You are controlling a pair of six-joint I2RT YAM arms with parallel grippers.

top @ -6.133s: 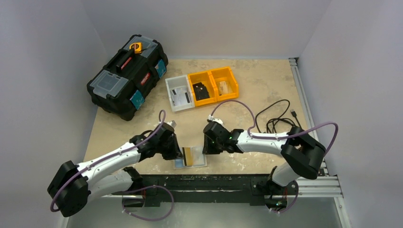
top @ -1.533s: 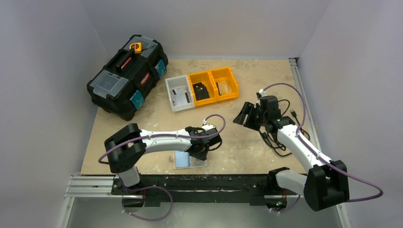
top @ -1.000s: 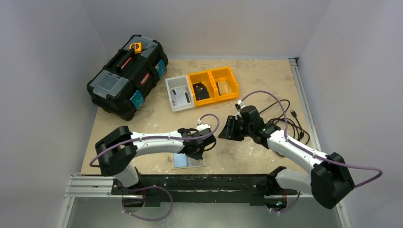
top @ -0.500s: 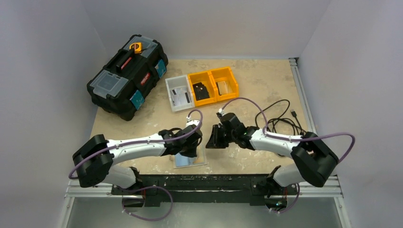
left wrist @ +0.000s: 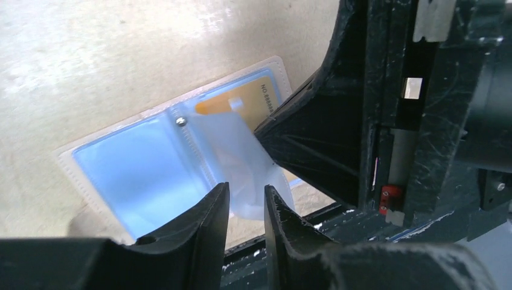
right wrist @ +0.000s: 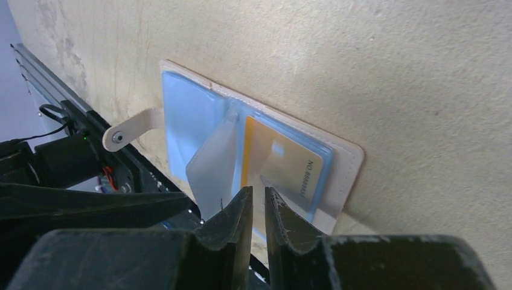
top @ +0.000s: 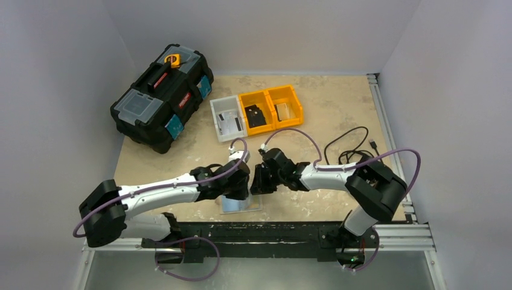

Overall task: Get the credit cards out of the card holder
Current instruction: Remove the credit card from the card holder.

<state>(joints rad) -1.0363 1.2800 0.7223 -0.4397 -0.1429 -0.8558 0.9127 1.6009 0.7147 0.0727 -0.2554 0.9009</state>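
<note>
Half a second back the right arm was already near the left one. Now it has edged in, and the right fingers [top: 258, 180] sit just beside the left fingers [top: 237, 184], both over the card holder [top: 243, 205], with the left arm drawn back a little.

The card holder lies open and flat at the near edge of the bench [top: 314, 115]. Its long axis runs left to right along that edge, slightly skewed. One half shows plain blue. The other holds a credit card [right wrist: 284, 163], orange and beige, still in its pocket and partly covered. A clear leaf [left wrist: 232, 157] stands up from the fold.

From the wrist views, the left fingers [left wrist: 223, 202] are narrowly apart, with the leaf showing in the gap and nothing gripped. The right fingers [right wrist: 241, 208] leave only a slit, their tips at the leaf's lower edge and the card's corner. We cannot tell whether they pinch anything.

Farther back a black cable [top: 356, 151] lies to the right, then a grey bin [top: 228, 118] and two yellow bins [top: 270, 107], with a black toolbox [top: 162, 96] at the far left.
</note>
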